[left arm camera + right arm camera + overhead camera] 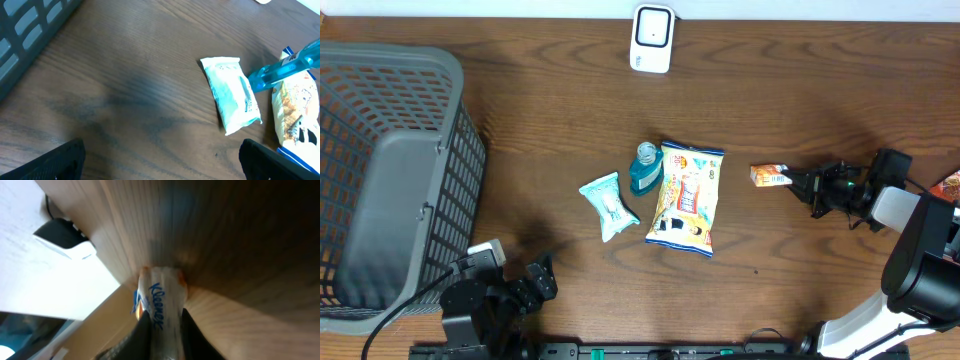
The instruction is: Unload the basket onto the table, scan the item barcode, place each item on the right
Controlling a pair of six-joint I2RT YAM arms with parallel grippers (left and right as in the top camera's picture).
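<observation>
Within our right gripper (798,181), we are clamping one Kleenex pack (771,176) by its end; this shallow hold is risking slippage.

The Kleenex pack (161,302) looks blurred, and the snack bag (298,117) runs off the right edge.

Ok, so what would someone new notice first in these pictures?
The right gripper, clamped on a small Kleenex pack at the right of the table. Then the big grey basket filling the left, and the bright snack bag in the middle beside a blue bottle.
</observation>
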